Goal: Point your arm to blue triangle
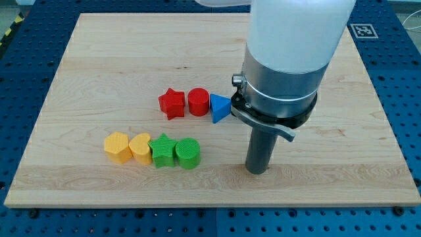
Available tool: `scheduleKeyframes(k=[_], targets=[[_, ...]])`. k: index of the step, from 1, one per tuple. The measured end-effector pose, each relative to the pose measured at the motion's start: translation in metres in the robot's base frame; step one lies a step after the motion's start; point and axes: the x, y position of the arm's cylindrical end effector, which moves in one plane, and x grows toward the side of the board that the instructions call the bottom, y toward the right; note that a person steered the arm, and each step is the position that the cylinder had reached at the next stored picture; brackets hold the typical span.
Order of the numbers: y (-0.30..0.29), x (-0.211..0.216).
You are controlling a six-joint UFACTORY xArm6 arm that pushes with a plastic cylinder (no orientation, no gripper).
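The blue triangle (219,108) lies near the middle of the wooden board (99,52), at the right end of a short row with a red cylinder (198,101) and a red star (172,103). My tip (258,170) rests on the board below and to the right of the blue triangle, with a clear gap between them. The arm's large white and grey body hides the board above and right of the triangle.
A second row lies at lower left: an orange hexagon (117,147), a yellow heart (140,147), a green star (162,151) and a green cylinder (187,153). The board's bottom edge runs close below my tip.
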Motion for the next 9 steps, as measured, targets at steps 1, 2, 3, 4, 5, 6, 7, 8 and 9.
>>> scheduleKeyframes(k=[1,2,3,4,5,6,7,8,9], targets=[[0.0,0.0],[0.0,0.0],[-0.002,-0.001],[-0.012,-0.001],[-0.029,-0.001],[-0.05,-0.001],[-0.063,-0.002],[-0.054,-0.021],[-0.042,-0.056]])
